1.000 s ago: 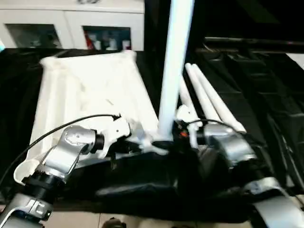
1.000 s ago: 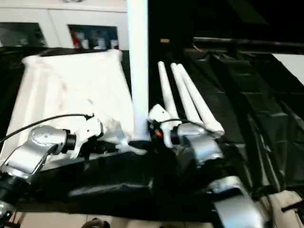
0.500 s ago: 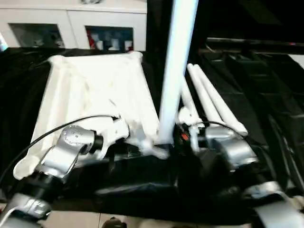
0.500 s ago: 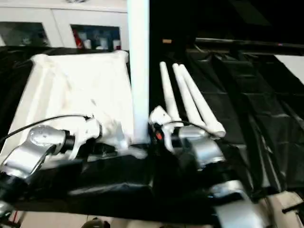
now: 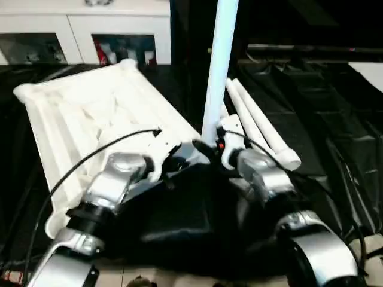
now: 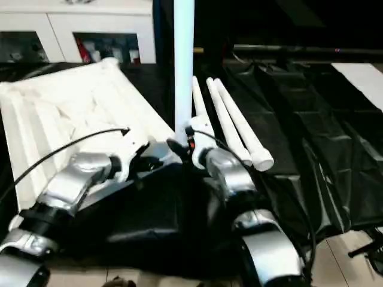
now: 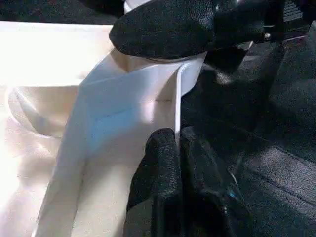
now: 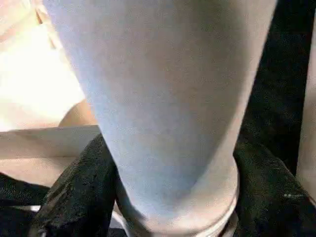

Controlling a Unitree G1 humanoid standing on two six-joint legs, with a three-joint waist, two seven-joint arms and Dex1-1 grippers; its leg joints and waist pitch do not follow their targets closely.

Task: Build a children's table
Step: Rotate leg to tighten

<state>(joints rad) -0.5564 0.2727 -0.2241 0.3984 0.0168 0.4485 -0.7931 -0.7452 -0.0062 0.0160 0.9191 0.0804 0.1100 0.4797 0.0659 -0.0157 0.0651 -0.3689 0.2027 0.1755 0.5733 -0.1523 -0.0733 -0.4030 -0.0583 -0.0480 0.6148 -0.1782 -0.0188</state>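
the table top has swung round beneath the upright leg; right gripper clasps the leg base, left gripper pinches the rim beside it, seating unfinished.

Smooth white plastic tabletop and legs; glossy black sheeting; brushed silver metal forearms.
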